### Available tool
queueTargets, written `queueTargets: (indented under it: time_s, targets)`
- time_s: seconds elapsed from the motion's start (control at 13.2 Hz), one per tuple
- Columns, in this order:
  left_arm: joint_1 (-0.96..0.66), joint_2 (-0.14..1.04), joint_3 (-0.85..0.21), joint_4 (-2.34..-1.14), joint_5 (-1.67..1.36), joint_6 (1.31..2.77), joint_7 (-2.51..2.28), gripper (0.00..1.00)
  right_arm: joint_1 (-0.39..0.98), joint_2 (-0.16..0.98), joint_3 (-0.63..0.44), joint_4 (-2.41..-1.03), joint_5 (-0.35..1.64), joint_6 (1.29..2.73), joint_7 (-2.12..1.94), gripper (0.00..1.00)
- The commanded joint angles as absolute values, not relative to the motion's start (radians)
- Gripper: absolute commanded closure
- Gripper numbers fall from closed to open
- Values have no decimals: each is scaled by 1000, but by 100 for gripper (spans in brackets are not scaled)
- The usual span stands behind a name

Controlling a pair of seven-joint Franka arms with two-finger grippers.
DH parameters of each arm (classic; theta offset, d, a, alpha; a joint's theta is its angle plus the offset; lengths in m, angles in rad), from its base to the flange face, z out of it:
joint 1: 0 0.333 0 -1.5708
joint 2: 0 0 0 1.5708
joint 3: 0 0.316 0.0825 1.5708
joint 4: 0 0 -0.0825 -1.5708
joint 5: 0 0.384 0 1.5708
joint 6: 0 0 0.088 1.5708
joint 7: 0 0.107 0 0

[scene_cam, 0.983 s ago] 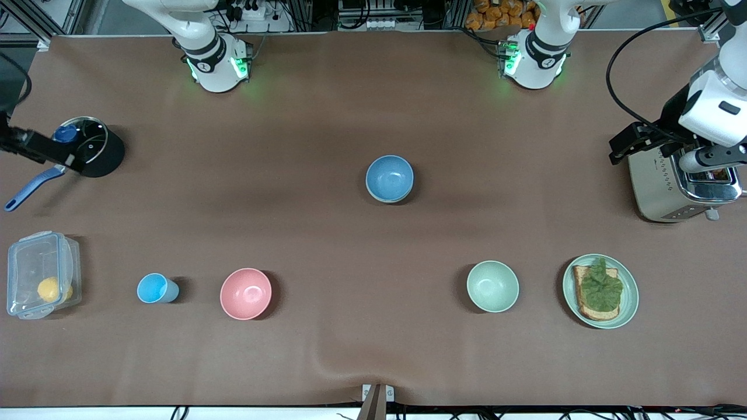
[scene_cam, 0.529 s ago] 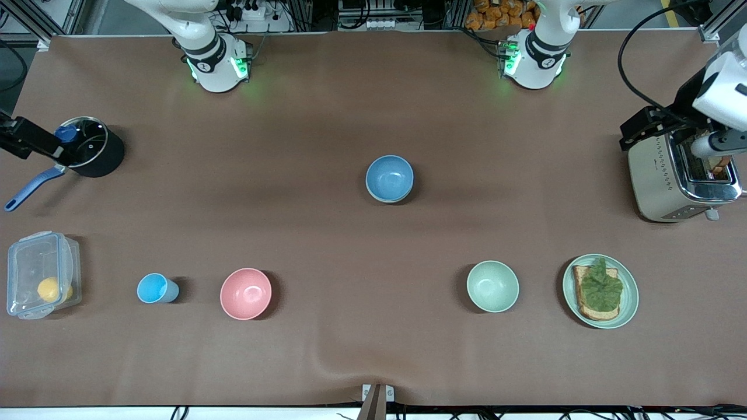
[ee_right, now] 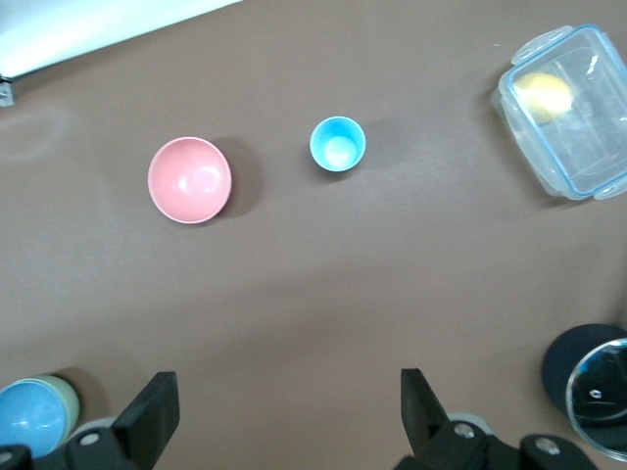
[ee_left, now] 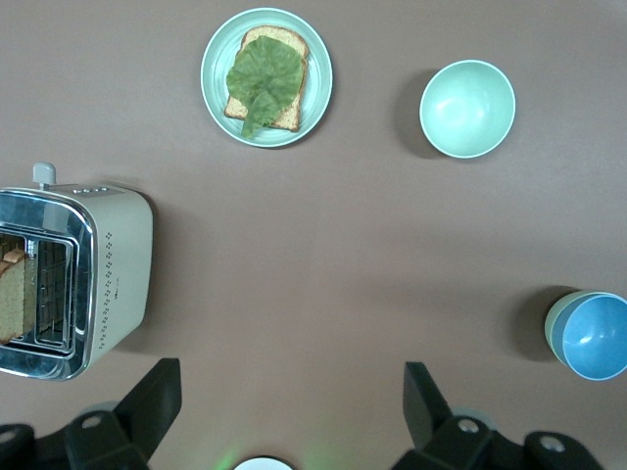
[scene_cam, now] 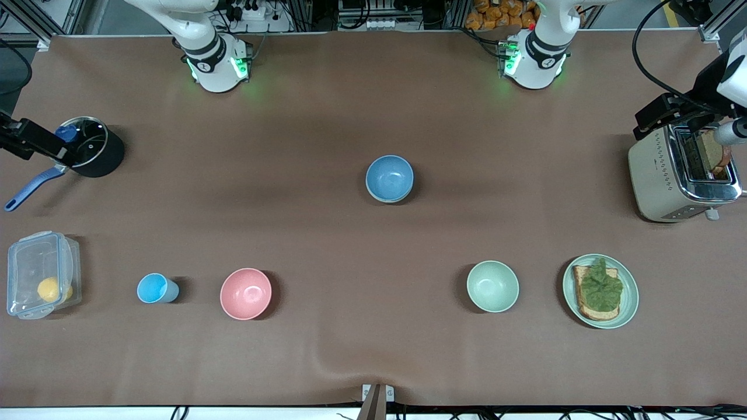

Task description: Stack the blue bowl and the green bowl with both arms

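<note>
The blue bowl (scene_cam: 389, 177) sits nested inside the green bowl (scene_cam: 382, 200) at the middle of the table; only a thin sage rim of the green bowl shows under it. The pair also shows in the left wrist view, blue bowl (ee_left: 596, 336) in green bowl (ee_left: 554, 325), and in the right wrist view, blue bowl (ee_right: 27, 419) in green bowl (ee_right: 69, 394). My left gripper (ee_left: 291, 392) is open and empty, high over the toaster (scene_cam: 680, 175). My right gripper (ee_right: 289, 406) is open and empty, high over the black pot (scene_cam: 93, 146).
A paler mint-green bowl (scene_cam: 492, 286) and a green plate (scene_cam: 630, 297) with toast and lettuce stand nearer the front camera at the left arm's end. A pink bowl (scene_cam: 245, 293), a light-blue cup (scene_cam: 154, 288) and a clear lidded box (scene_cam: 39, 274) stand at the right arm's end.
The left arm's hand has drawn away from over the toaster, toward the table's edge, uncovering its slots. The right arm's hand shifted slightly. The bowls have not moved.
</note>
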State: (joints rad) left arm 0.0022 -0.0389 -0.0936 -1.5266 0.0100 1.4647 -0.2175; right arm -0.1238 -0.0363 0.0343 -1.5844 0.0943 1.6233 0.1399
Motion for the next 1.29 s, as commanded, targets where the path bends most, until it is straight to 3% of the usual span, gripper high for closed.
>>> queueTargets:
  time_s: [0.0,0.83,1.21]
  targets:
    - [-3,-38,-84,-1512,11,1440,-198,0,-77,-44,38,-1591,-38,1627,126,0]
    - [-8,-41,-86,-1514,29,1431,-195,0,-84,-32,38,-1591,-21,1635,87,0]
    - [-3,-41,-86,-1513,29,1431,-193,0,-20,-32,-21,-1589,-21,1634,95,0]
